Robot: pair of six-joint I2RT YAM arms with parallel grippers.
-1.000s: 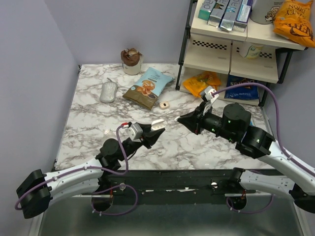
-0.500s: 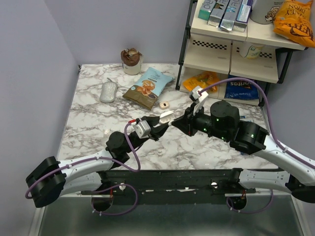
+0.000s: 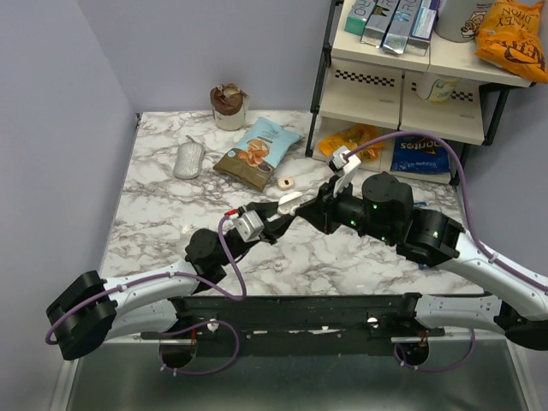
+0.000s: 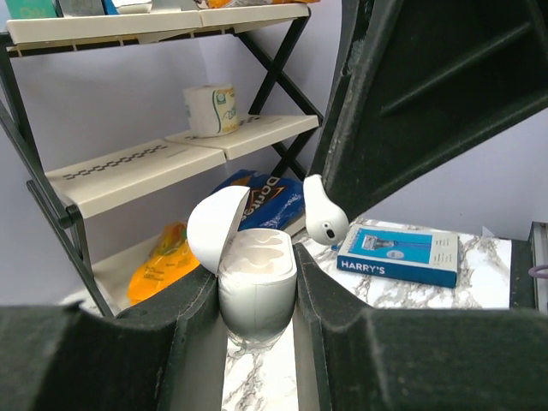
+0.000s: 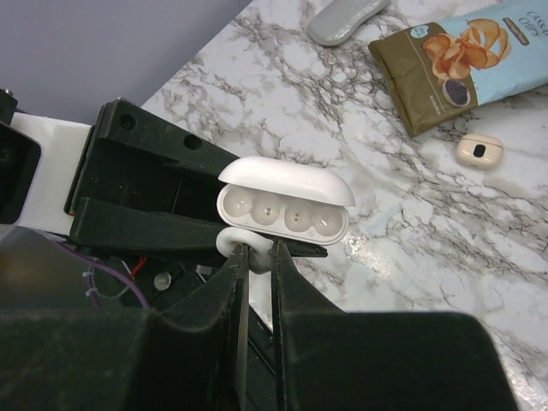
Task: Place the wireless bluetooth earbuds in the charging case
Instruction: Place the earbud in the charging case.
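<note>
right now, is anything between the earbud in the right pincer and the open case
Nothing visible. The charging case, held in the left pincer, is open with its sockets empty. The earbud in the right pincer hangs close beside its rim.

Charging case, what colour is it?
White, inside and out; the charging case shows best in the right wrist view.

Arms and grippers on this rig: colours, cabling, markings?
Left arm and right arm: white link shells, black joint housings, a looping purple cable each. Left gripper and right gripper: matte black angular fingers. Green lights on the right arm's joints.
</note>
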